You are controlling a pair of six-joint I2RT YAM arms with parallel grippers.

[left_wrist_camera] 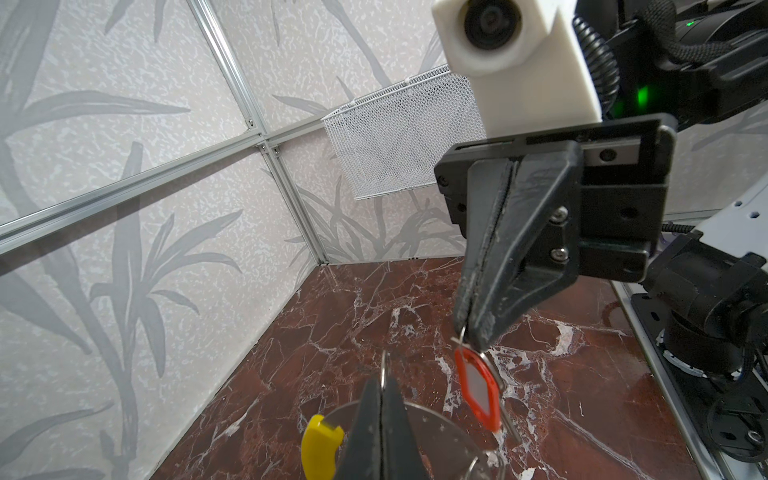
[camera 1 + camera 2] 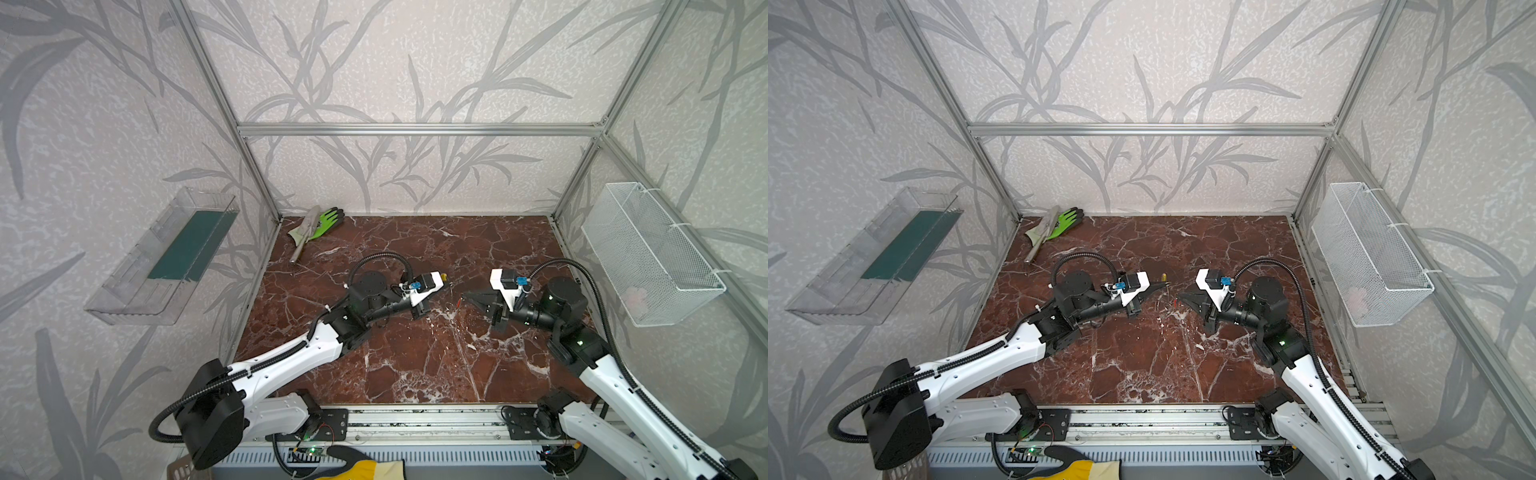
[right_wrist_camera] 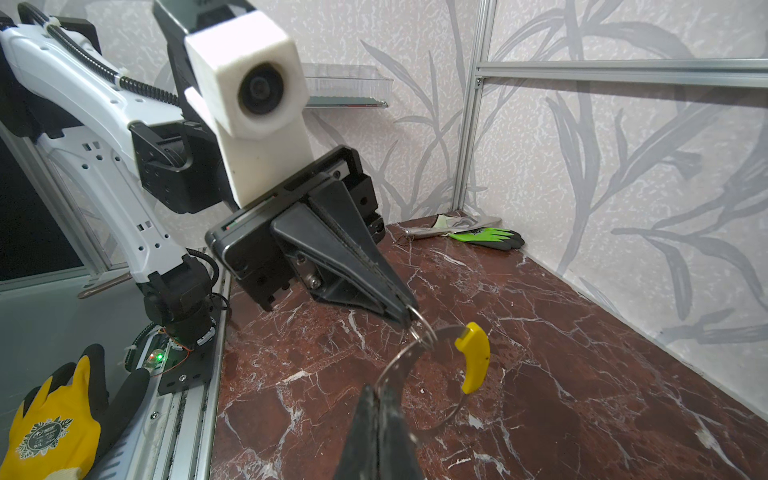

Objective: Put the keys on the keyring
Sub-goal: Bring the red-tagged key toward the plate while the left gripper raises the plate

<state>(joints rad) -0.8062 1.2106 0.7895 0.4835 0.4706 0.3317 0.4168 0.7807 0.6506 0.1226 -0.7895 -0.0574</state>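
Both grippers meet tip to tip above the middle of the marble table [image 2: 415,365]. My left gripper [image 1: 384,388] is shut on the keyring [image 3: 397,368], a thin grey hoop with a yellow arc [image 3: 473,357]. A small wire loop pokes out between its tips. In the right wrist view the left gripper [image 3: 409,318] pinches the hoop near the yellow arc. My right gripper [image 1: 471,336] is shut on the small ring of the red-headed key [image 1: 478,386], which hangs below its tips beside the hoop. In the right wrist view the right gripper [image 3: 380,388] hides that key. In a top view the yellow arc [image 2: 1165,276] shows.
A green glove [image 2: 330,220] and a metal trowel [image 2: 302,239] lie in the table's far left corner. A white mesh basket [image 2: 648,253] hangs on the right wall and a clear shelf [image 2: 166,257] on the left wall. A yellow glove [image 2: 368,467] lies by the front rail.
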